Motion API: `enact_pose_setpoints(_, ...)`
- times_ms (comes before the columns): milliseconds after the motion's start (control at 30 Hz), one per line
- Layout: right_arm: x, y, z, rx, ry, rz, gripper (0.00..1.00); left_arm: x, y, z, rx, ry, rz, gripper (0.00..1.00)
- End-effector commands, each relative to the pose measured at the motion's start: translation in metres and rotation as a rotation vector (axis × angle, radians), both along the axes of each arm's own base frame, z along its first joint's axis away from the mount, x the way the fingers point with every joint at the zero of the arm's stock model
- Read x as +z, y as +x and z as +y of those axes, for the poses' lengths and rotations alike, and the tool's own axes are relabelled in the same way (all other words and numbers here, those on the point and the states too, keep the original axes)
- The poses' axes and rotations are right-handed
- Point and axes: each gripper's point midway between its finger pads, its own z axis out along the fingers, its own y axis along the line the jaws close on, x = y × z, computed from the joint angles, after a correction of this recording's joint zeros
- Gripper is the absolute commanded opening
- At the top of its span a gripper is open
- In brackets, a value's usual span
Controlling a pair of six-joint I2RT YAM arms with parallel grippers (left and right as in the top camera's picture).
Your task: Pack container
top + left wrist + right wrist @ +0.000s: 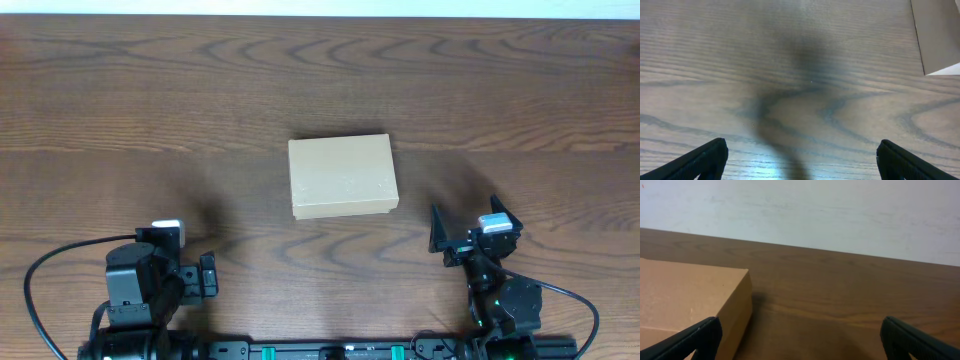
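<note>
A: Spotting the container (342, 177) where?
B: Lying flat mid-counter (120, 90), lid closed, touching neither set of fingers; sitting nearer the right fingers (695, 340), ahead and off to their left.
A: Gripping anything?
B: Holding nothing. Spreading wide, the left fingers (705, 160) and the right alike.
A: Posing how?
B: Crouching low at the near edge: left arm (135, 285) tipping downward, right arm (505, 295) aiming level.
A: Pointing which way?
B: Running its long axis left to right, slightly skewed.
</note>
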Motion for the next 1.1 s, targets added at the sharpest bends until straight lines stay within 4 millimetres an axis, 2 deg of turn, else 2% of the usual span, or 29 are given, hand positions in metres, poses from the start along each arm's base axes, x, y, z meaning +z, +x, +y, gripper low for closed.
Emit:
enact_pose_setpoints(0,-0.001,0.000,0.001,0.001,0.009,0.003,0.99,0.013,0.011,0.000,-0.018,0.015,-0.098,0.95)
enact_pose_setpoints(133,-0.001,0.000,0.001,0.001,0.009,0.002,0.99,0.050,0.044,-0.009,-0.063,-0.006,-0.373,0.95)
enact_pose_setpoints(233,-0.001,0.000,0.001,0.001,0.009,0.003,0.99,0.080,0.061,-0.011,-0.077,0.009,-0.577,0.95)
enact_pose_setpoints(333,-0.001,0.000,0.001,0.001,0.009,0.002,0.99,0.101,0.069,-0.010,-0.075,0.024,-0.730,0.95)
enact_pose_setpoints(500,-0.001,0.000,0.001,0.001,0.009,0.003,0.99,0.123,0.072,-0.007,-0.060,0.045,-0.904,0.95)
enact_pose_setpoints(633,-0.001,0.000,0.001,0.001,0.009,0.003,0.99,0.129,0.068,-0.005,-0.049,0.055,-0.979,0.95)
enact_pose_setpoints(833,-0.001,0.000,0.001,0.001,0.009,0.002,0.99,0.119,0.065,-0.009,-0.063,0.048,-1.019,0.95)
enact_pose_setpoints(1067,-0.001,0.000,0.001,0.001,0.009,0.003,0.99,0.103,0.070,-0.011,-0.048,0.046,-1.007,0.95)
